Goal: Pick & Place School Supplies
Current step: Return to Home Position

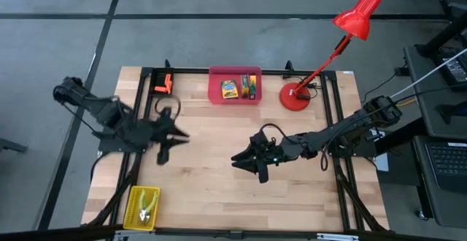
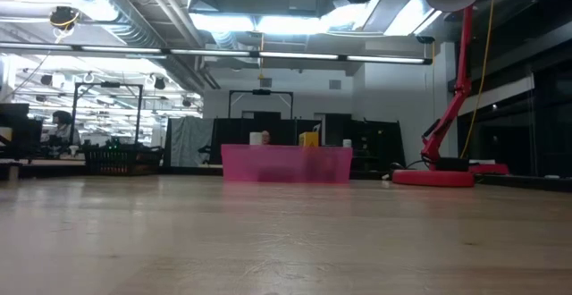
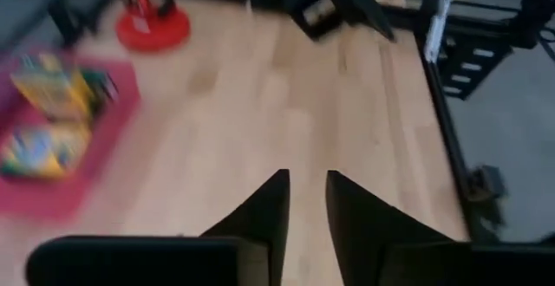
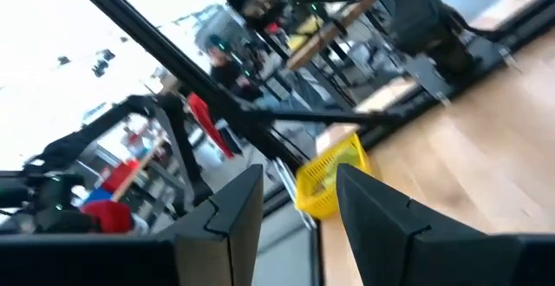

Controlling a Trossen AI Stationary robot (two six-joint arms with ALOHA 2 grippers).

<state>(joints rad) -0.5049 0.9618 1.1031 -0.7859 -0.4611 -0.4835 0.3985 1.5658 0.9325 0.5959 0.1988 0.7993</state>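
From above, the left pincer (image 1: 179, 135) hovers near the tabletop's (image 1: 219, 197) left edge and the right pincer (image 1: 239, 158) over its middle. Crayon boxes (image 1: 230, 89) lie in the pink bin (image 1: 216, 95) at the back edge, and orange sticks (image 1: 165, 85) lie at the back-left corner. The low view shows that bin beside the red lamp (image 2: 433, 177). In the wrist views, the left pincer is narrowly spread and the right partly spread, both empty.

Overhead, table-level and two wrist views, one shared wooden table (image 1: 219, 182)

Crayon boxes (image 3: 43, 117) blurred in left wrist view, print unreadable. In low view, pink bin (image 2: 286, 164) contents veiled by its wall; lamp (image 2: 433, 177) head cropped at top edge.
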